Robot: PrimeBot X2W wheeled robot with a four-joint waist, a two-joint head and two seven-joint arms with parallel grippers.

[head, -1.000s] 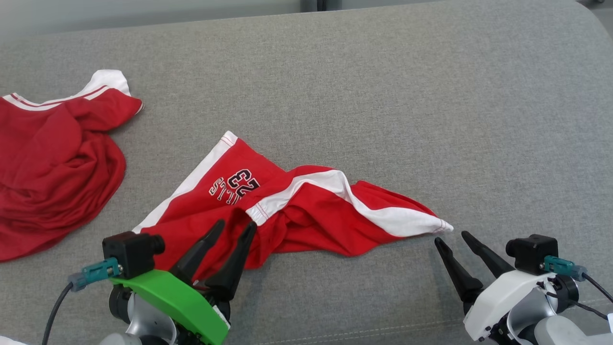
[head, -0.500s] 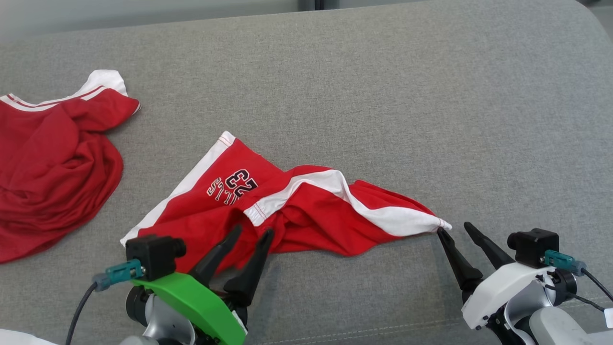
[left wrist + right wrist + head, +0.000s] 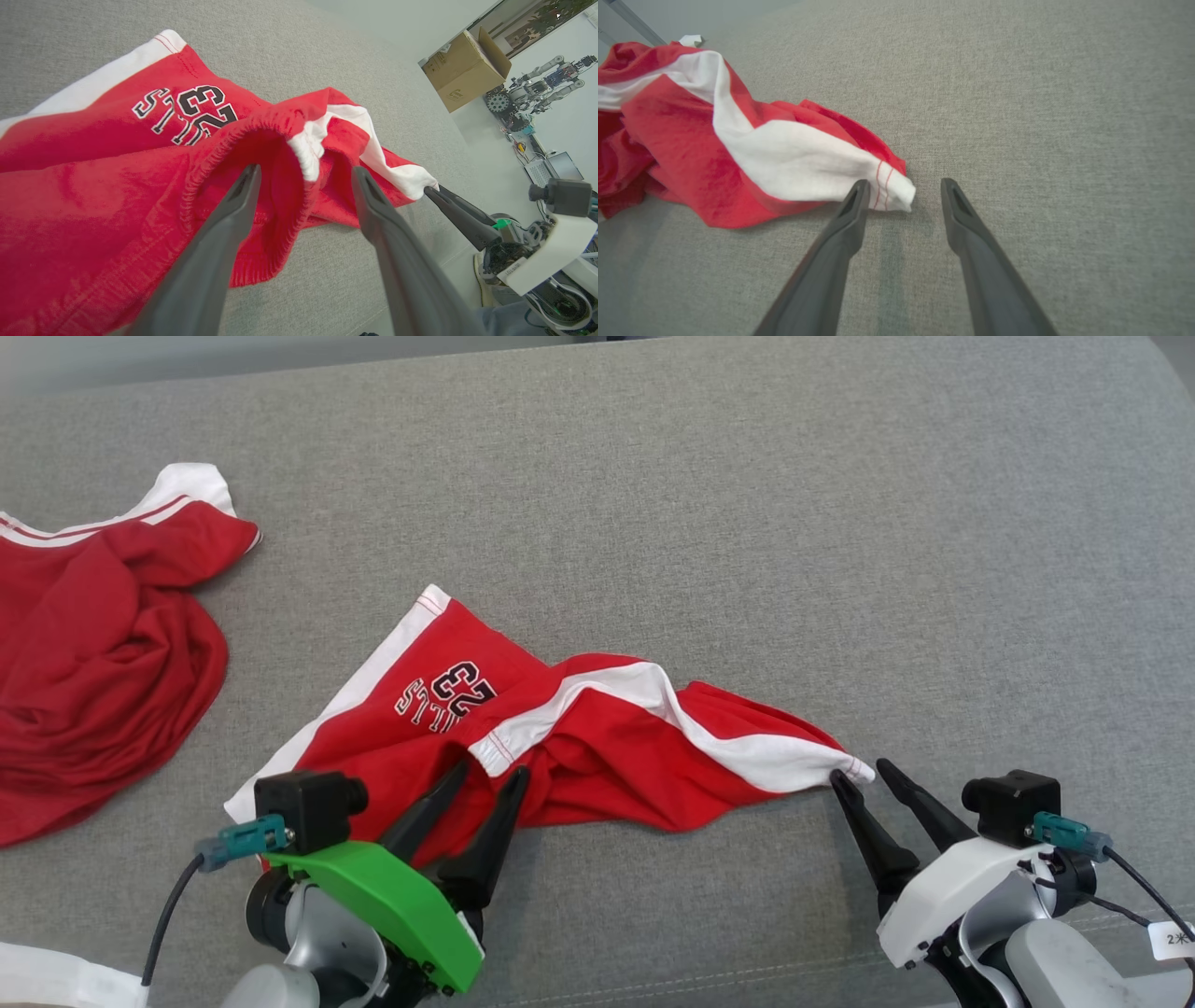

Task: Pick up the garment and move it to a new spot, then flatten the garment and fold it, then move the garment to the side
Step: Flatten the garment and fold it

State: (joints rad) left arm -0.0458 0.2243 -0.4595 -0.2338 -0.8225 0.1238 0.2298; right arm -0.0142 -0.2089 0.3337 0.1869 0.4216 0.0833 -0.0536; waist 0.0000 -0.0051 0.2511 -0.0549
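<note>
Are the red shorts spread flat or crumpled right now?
Crumpled. The red shorts lie twisted on the grey cushion, waistband gaping, one leg bunched into folds.

The left gripper (image 3: pixel 493 767) had two long, dark fingers (image 3: pixel 485 840) that tapered to blunt points, each with a shallow groove near the tip of its inner face. Behind them sat a bright green cover (image 3: pixel 373 905) over a silver-grey wrist (image 3: pixel 303 933). A black, boxy camera (image 3: pixel 308 805) rode on top, with a teal plug (image 3: pixel 245 843) and a dark cable (image 3: pixel 166 929) running from it.

The right gripper (image 3: pixel 857 768) had the same dark fingers, but a white cover (image 3: pixel 943 896). It carried a second camera (image 3: pixel 1013 803), also black, a second plug (image 3: pixel 1064 831), also teal, a thin black wire (image 3: pixel 1144 901), and a small white tag (image 3: pixel 1172 940) printed with a "2".
</note>
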